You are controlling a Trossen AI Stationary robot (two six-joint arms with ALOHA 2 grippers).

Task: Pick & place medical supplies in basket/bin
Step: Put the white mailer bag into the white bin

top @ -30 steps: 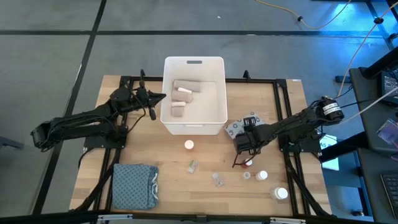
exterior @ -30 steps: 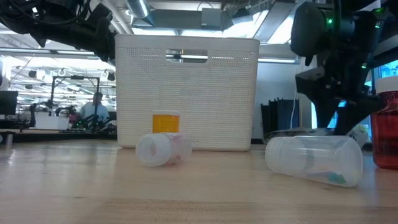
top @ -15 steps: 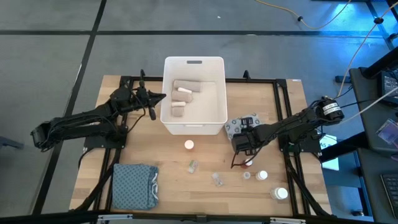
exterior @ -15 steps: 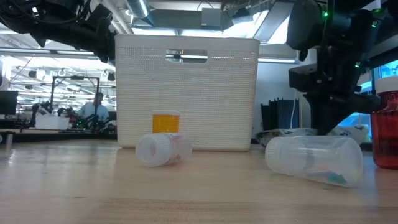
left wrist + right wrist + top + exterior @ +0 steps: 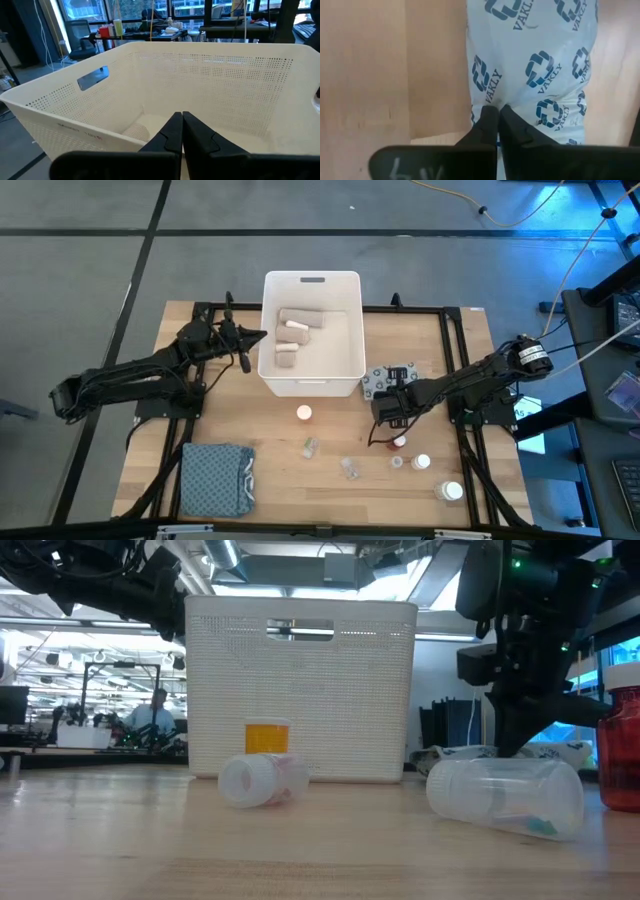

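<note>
White plastic bin (image 5: 311, 387) at mid-tabletop (image 5: 250, 420) in the high view, with bandage rolls (image 5: 296, 320) inside. Right jaws down on the flat packet (image 5: 372, 385), just beside the bin's near right corner. Left jaws parked beside the bin's left wall. Loose bottles (image 5: 422, 463) and vials (image 5: 310, 447) on the near tabletop, apart from the bin.

Low view: right arm low behind a clear vial (image 5: 505, 798), shifted nearer the bin than a second ago.

Left wrist view: left jaws clenched and empty, over the bin rim.

Right wrist view: right jaws now clenched on the packet's edge, closed within the last second. Indicates a grasp made. Lift and carry to the bin judged next.
</note>
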